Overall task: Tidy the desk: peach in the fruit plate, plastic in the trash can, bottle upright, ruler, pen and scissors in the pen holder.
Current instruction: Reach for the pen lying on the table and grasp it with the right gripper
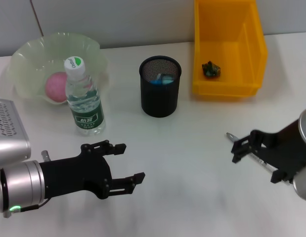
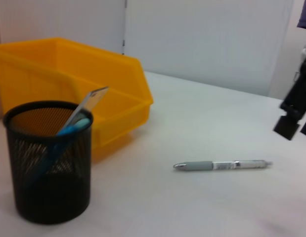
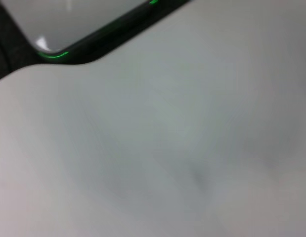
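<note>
One item left loose: pen point(image 2: 222, 165) flat on tabletop point(image 1: 192, 163), right gripper point(image 1: 256, 155) well above it, fingers spread wide, nothing held. Left gripper point(image 1: 120, 170) idle nearby, fingers wide. Best to straddle the barrel mid-length, close squarely, lift, tip it into pen holder point(image 1: 160, 86) farther back, beside ruler point(image 2: 88, 106).

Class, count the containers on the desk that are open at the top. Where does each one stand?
3. The green fruit plate sits far left, the black pen holder in the middle, and the yellow trash can far right. None appears hidden.
</note>
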Robot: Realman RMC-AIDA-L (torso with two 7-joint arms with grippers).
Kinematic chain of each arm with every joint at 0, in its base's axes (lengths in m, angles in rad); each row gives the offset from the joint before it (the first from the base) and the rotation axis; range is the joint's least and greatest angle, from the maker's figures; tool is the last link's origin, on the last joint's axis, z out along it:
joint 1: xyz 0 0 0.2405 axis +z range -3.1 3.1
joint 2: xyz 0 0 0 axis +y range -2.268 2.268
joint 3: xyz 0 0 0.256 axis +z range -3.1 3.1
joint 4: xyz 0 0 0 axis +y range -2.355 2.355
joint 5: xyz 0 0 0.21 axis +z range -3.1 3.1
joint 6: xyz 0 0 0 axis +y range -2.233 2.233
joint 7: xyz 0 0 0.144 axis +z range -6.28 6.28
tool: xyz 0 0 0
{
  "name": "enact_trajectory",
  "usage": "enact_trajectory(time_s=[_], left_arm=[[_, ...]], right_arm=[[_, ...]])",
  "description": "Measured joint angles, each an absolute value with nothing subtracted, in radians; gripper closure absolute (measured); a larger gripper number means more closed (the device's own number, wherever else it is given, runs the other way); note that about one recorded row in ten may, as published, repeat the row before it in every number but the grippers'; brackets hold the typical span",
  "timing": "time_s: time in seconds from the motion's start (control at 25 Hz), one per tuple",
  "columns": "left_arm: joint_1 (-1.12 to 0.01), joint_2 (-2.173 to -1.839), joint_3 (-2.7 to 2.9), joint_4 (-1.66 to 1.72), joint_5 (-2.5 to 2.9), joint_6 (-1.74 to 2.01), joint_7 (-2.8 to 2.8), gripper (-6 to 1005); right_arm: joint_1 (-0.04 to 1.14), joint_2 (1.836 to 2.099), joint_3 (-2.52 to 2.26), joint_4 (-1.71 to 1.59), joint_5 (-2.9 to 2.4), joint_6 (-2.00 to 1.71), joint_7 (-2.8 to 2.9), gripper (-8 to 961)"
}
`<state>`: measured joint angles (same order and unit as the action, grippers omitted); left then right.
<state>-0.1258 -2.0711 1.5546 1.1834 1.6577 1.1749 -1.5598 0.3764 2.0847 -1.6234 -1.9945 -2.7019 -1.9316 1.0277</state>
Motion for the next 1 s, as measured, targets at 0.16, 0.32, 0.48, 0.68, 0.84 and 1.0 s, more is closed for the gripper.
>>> enact_trajectory(time_s=[0.16, 0.32, 0.48, 0.68, 0.84, 1.0], left_arm=[[-0.128, -2.073, 1.580, 1.141, 1.646, 1.119, -1.546, 175], [-0.135, -2.072, 1.603, 1.119, 1.627, 1.087, -1.545, 174], [-0.132, -2.072, 1.607, 1.119, 1.623, 1.082, -1.546, 175], [-0.128, -2.072, 1.612, 1.118, 1.615, 1.082, -1.548, 174], [-0.109, -2.072, 1.616, 1.096, 1.587, 1.081, -1.547, 174], [-0.105, -2.073, 1.616, 1.058, 1.564, 1.073, -1.535, 175]], right_arm=[[0.343, 2.082, -1.603, -1.994, -2.702, -1.932, 0.911, 153], [0.302, 2.083, -1.513, -2.004, -2.660, -1.925, 0.742, 155], [0.295, 2.081, -1.451, -1.977, -2.627, -1.916, 0.668, 158], [0.295, 2.080, -1.436, -1.929, -2.655, -1.874, 0.593, 188], [0.295, 2.080, -1.418, -1.919, -2.663, -1.858, 0.520, 209], [0.299, 2.079, -1.417, -1.914, -2.680, -1.865, 0.463, 209]])
